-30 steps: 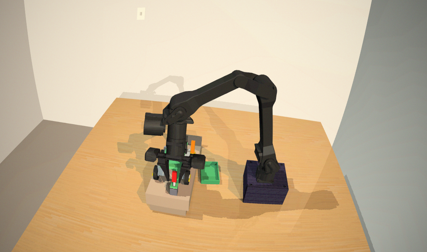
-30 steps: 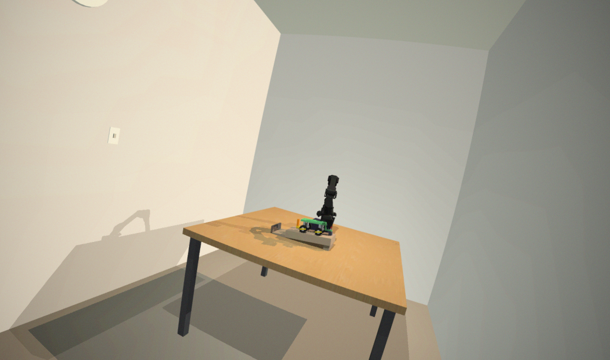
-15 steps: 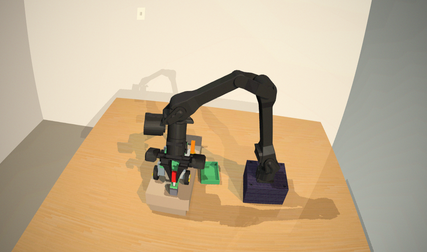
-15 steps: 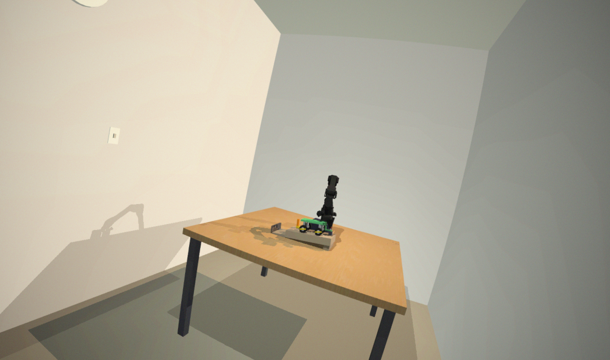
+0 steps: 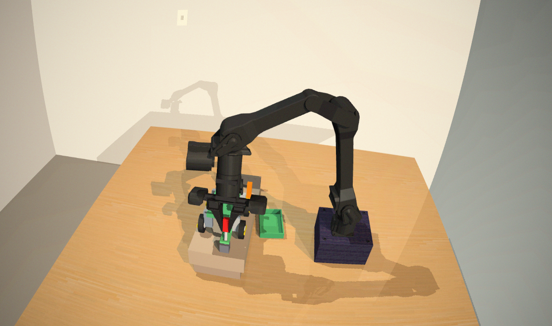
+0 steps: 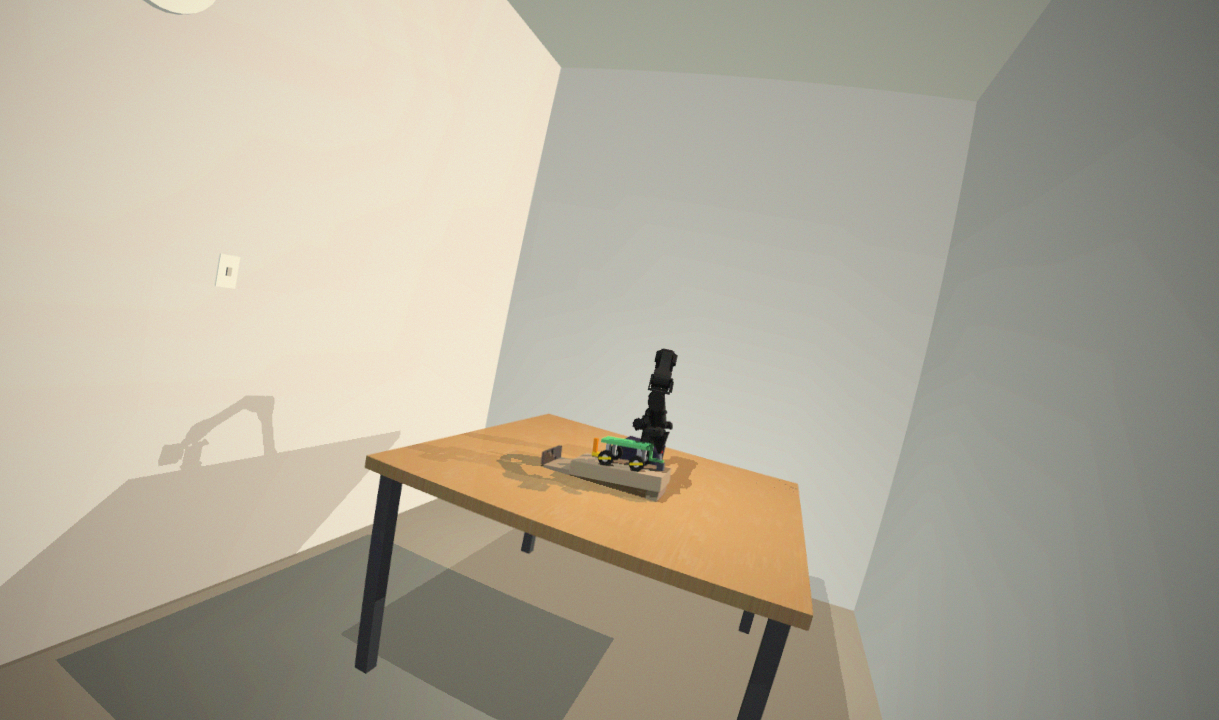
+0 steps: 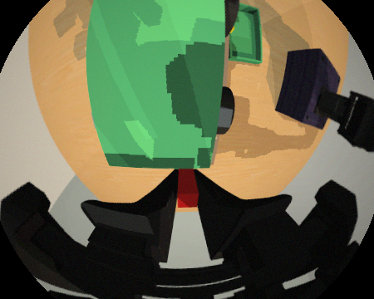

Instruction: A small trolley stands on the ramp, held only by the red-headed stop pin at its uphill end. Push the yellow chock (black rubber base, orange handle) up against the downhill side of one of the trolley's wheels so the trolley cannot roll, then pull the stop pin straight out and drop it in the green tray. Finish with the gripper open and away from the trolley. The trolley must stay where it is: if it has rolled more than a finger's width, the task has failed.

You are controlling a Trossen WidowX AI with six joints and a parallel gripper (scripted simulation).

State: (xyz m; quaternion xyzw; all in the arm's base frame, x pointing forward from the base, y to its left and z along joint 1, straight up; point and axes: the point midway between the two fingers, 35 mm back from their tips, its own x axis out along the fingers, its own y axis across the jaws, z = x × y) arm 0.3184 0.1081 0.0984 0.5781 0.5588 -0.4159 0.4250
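The trolley with a green deck stands on the ramp. My gripper points down at its uphill end and is shut on the red head of the stop pin. The pin's pale shaft shows below the head, still at its grey and green holder. The chock's orange handle stands upright beside the trolley's downhill end; its base is mostly hidden, so contact with the wheel cannot be told. The green tray holds no pin.
The tray sits on the table between the ramp and the dark purple base block of the arm. A grey-brown end plate stands at the ramp's downhill end. The trolley's deck is close beside my fingers.
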